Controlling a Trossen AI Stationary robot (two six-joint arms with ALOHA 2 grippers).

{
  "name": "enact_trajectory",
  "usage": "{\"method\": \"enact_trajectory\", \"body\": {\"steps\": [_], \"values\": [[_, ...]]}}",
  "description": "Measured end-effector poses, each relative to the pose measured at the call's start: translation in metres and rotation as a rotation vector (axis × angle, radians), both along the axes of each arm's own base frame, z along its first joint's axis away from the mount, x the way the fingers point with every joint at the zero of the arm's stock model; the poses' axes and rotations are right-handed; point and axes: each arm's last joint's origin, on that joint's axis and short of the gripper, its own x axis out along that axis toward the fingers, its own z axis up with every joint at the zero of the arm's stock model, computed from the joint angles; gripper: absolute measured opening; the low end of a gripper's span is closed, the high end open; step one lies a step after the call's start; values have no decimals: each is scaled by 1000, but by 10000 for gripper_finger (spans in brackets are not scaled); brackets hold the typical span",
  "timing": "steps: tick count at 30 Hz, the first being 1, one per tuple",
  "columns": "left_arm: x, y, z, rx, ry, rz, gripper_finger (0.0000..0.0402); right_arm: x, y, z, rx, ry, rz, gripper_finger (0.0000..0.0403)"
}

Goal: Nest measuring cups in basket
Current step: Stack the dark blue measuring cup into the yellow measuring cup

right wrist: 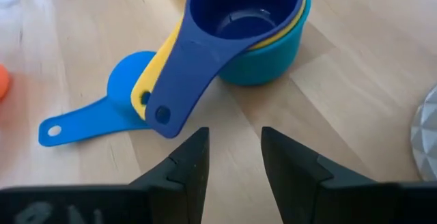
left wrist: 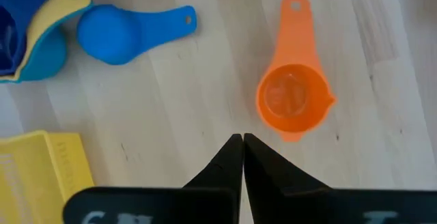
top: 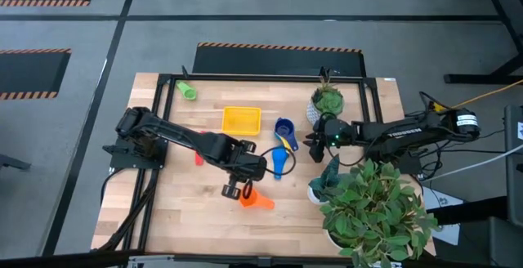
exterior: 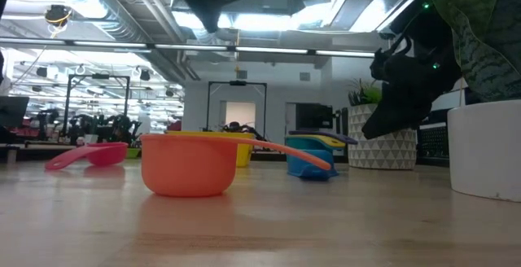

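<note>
Near the table's front centre, the left gripper, fingers pressed together, hovers just short of the upright orange cup, which should be taken by its handle; the right gripper, fingers spread and empty, faces the dark blue cup nested beside the yellow basket.

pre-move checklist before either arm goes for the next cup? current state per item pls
1. Left gripper empty and shut above the table, near the orange cup: ok.
2. Right gripper open, empty, facing the dark blue cup: ok.
3. Dark blue cup sits nested in a yellow and a teal cup, on the table, not in the basket: not ok.
4. Blue cup lies mouth down: not ok.
5. Basket holds no cups: ok.
6. Green cup lies far from both grippers: not ok.
</note>
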Motion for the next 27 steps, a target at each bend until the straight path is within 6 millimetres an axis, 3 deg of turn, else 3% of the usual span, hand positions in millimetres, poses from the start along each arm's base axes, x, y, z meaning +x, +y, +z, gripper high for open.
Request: {"method": "enact_trajectory", "body": {"steps": [19,27], "values": [[-2,0,1,-3,8,13,5,19,6,-25,4,11,-30,138],[-2,0,1,-3,8,14,4,23,9,-25,69,-31,48,138]]}}
